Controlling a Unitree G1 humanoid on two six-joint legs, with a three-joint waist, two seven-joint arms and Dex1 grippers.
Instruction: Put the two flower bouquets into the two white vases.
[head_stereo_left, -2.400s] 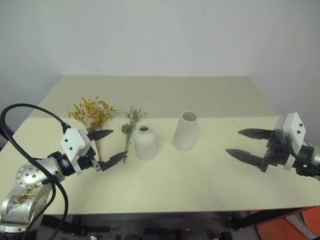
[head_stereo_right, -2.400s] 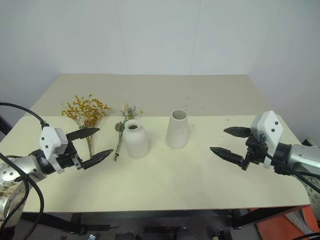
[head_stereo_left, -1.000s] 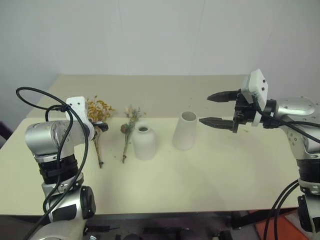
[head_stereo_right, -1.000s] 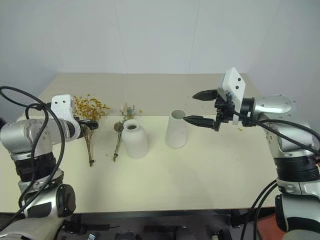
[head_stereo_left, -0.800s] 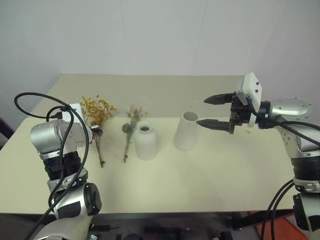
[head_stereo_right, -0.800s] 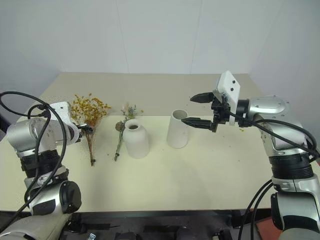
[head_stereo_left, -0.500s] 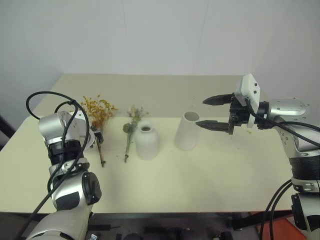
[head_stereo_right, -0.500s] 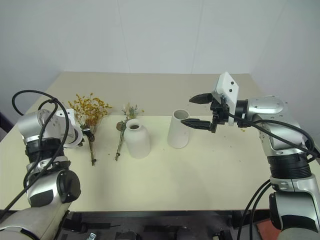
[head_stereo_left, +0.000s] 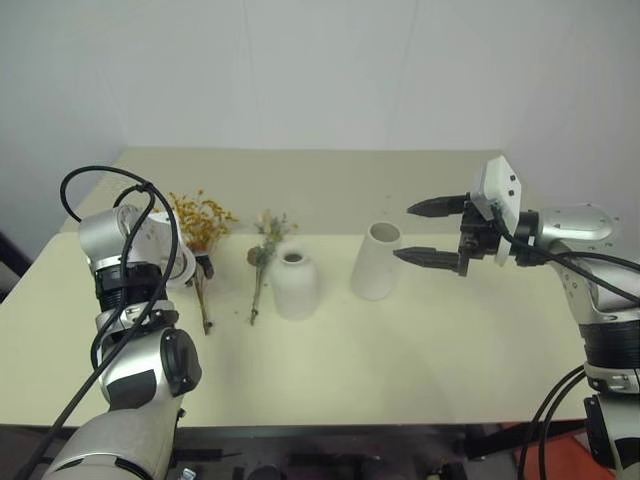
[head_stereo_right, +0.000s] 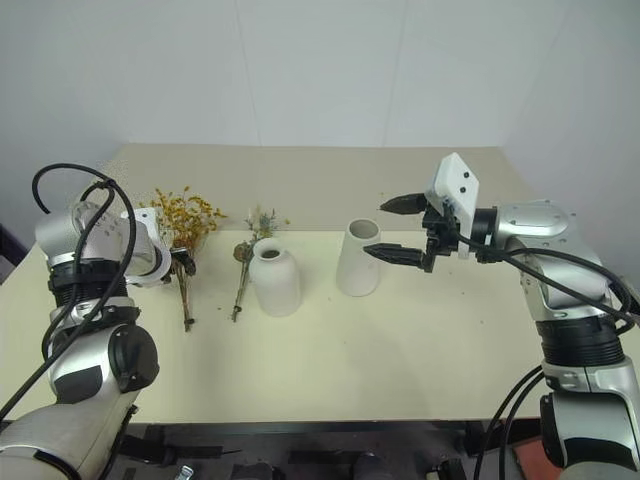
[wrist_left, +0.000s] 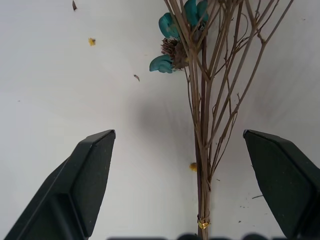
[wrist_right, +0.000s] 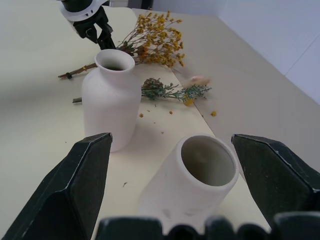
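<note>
A pale cream surface (head_stereo_left: 420, 330) carries two bouquets and two vases in a loose row. At the robot's left lies a big bushy bunch of dried yellow-orange flowers (head_stereo_left: 203, 222), flat on the surface, its thin brown stems (wrist_left: 202, 125) running toward the robot. Just beside it, toward the middle, lies a smaller sparse grey-green sprig bunch (head_stereo_left: 262, 250) with a beige plume and a yellow ball, also flat. Its flower end lies near the neck of a short rounded matte white vase with a narrow neck (head_stereo_left: 295, 285), which stands upright. Further to the robot's right stands a taller tapered matte white vase with a wide mouth (head_stereo_left: 375, 261), upright and apart from the short one. Both vases are empty.

The left gripper (wrist_left: 192, 175) points down over the stems of the yellow-orange bunch, its two black fingers spread wide. The stems lie between the fingers, nearer one finger than the other, touching neither. A small gold tie binds the stems near their cut end.

The right gripper (head_stereo_left: 428, 232) hangs in the air just to the right of the tall vase, pointing toward it, its fingers spread wide and holding nothing. The tall vase's open mouth sits between the fingers in the right wrist view.
</note>
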